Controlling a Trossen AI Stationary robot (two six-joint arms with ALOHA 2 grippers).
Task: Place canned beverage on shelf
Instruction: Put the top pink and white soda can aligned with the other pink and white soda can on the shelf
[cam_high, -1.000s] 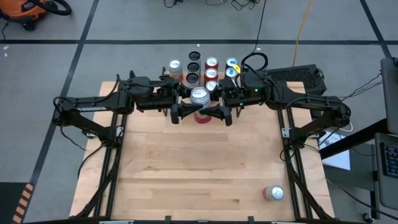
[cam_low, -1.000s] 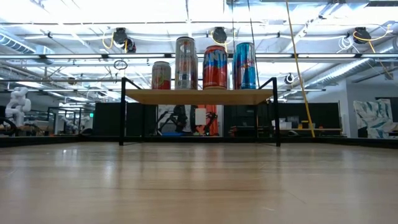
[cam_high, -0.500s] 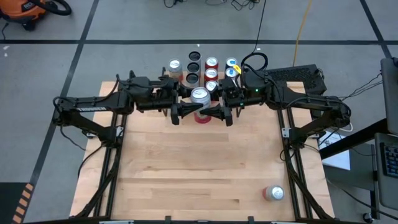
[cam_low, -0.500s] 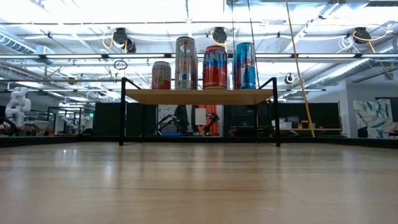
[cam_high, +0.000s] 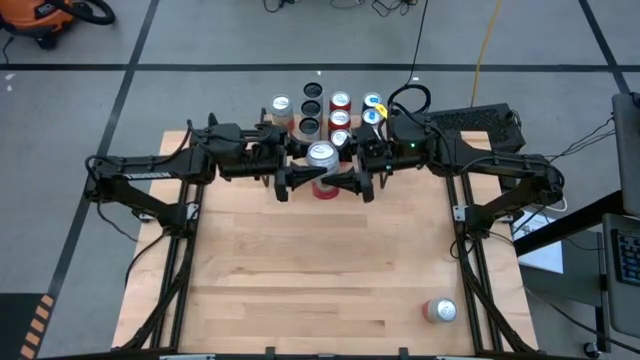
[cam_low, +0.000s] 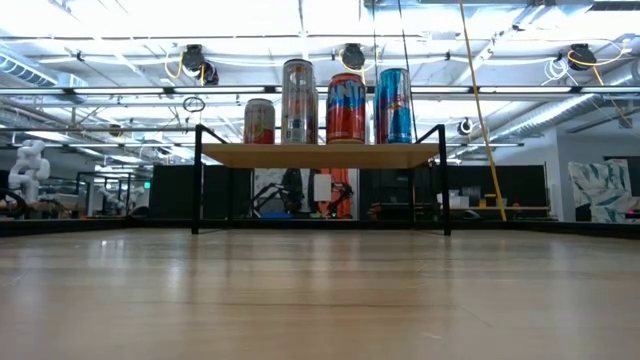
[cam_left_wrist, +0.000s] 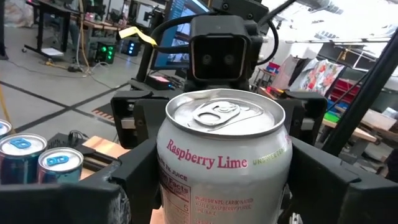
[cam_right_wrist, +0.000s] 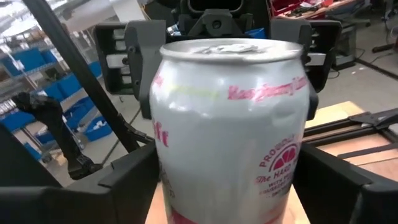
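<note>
1. Both arms are meeting at the table's far-middle, just in front of the shelf (cam_high: 296, 128), with one can between them.
2. The Raspberry Lime can (cam_high: 321, 155) is standing upright, silver lid up, held above the table near the shelf's front edge; it is not on the shelf yet.
3. The left gripper (cam_high: 287, 181) is sitting against the can from the left; its dark fingers (cam_left_wrist: 134, 171) are flanking the can's sides. They are actually squeezing it, not just standing beside it.
4. The right gripper (cam_high: 362, 183) is coming in from the right, fingers (cam_right_wrist: 134, 174) either side of the same can. Cannot tell clamped from loose here.
5. The shelf is already carrying several upright cans (cam_low: 345, 108), in a cluster on its top board.
6. A second silver-topped can (cam_high: 440, 311) is sitting alone near the table's front right corner, well apart from both arms.
</note>
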